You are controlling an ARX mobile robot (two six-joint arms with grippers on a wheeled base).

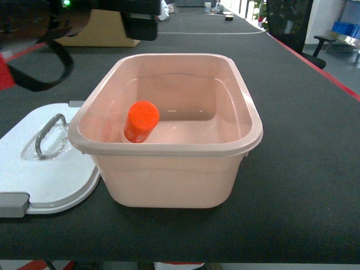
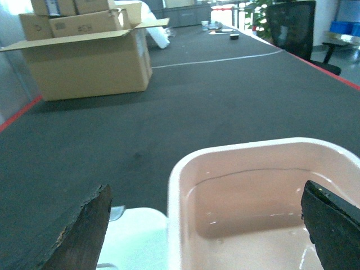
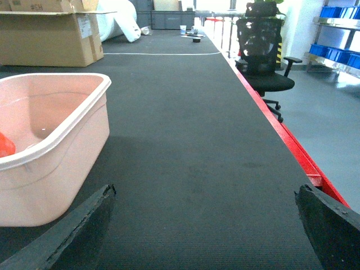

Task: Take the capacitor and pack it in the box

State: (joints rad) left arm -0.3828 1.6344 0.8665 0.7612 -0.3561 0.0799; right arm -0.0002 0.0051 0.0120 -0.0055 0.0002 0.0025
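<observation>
The orange-red capacitor [image 1: 140, 121] lies tilted inside the pale pink box [image 1: 169, 149], against its near left wall. A sliver of the capacitor [image 3: 4, 145] shows in the right wrist view, inside the box [image 3: 62, 129]. The white lid [image 1: 45, 163] with its grey handle lies flat on the table left of the box. My left gripper [image 2: 206, 188] hangs open above the box's rim [image 2: 174, 185] and the lid [image 2: 135, 236], holding nothing. My right gripper [image 3: 205, 190] is open over bare black table to the right of the box.
A dark part of the left arm [image 1: 140, 25] hangs above the box's far left. An open brown cardboard box [image 2: 84, 62] stands far back on the left. The table's red right edge [image 3: 298, 157] has an office chair [image 3: 261, 50] beyond it. Blue bins [image 3: 343, 56] stand on shelves.
</observation>
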